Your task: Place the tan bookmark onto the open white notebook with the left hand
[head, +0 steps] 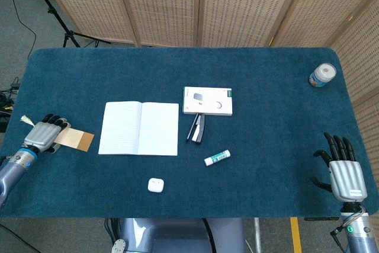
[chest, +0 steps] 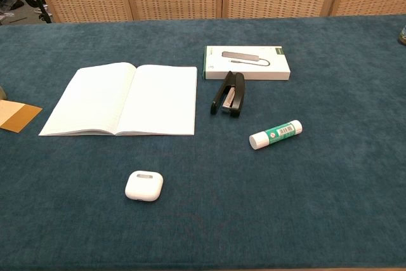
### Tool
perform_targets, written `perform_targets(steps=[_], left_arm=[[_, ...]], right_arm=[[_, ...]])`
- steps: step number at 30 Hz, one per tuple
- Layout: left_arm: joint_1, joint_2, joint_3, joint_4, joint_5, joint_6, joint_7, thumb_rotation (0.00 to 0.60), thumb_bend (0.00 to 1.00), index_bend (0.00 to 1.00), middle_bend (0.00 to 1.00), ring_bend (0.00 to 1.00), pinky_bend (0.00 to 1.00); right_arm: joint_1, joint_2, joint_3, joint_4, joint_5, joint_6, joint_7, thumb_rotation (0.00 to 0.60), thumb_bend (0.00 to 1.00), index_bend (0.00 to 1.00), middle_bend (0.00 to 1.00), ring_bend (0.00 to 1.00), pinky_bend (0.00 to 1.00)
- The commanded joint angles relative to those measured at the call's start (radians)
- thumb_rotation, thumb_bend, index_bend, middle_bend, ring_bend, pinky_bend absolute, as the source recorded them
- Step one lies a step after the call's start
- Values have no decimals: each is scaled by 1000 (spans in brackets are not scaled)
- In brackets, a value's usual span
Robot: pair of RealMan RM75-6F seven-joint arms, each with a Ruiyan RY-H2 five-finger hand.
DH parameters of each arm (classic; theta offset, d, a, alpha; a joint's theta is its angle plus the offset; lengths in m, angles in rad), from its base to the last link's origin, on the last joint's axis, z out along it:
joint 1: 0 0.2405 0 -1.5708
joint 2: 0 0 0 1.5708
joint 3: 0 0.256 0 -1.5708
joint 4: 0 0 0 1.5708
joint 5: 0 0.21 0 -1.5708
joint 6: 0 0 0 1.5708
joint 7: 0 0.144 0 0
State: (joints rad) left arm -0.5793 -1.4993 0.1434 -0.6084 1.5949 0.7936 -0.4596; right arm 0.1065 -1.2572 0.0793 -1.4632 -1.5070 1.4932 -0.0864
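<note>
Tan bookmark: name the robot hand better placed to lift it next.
Left. The left robot hand already rests on the tan bookmark, beside the open white notebook; the right robot hand sits far across the table.

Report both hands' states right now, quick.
Left hand: rests on the end of the tan bookmark; whether it grips it cannot be told.
Right hand: open, fingers spread, holding nothing.
</note>
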Motion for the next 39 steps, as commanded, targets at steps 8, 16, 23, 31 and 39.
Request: perform_targets(steps=[8,16,23,31,39], left_arm=[[-1,6,-12,-4,-10,14,-2,600,377,352,199,88,58],[-4,13,-33,-8,-27,28,17,600,387,352,200,88,58],[-3,5,-68,8,-44,87,81,600,390,352,200,88,58],[-6,-32,-109,39,-41,218,127,600,390,352,200,88,58],[-32,-86,-108,111,10,345,124,600,388,351,199,88,58]], right_arm=[[0,-1,0,1,0,0,1,600,131,382,63,0,0],[0,0,1,0,-1,2,2,600,131,382,63,0,0],[0,0,0,-1,-2,2,3,600,131,382,63,0,0],[-1,1,1,-3,-3,6,7,600,131,382,63,0,0],[-2,2,2,-4,-3,10,10,600,131,382,63,0,0]])
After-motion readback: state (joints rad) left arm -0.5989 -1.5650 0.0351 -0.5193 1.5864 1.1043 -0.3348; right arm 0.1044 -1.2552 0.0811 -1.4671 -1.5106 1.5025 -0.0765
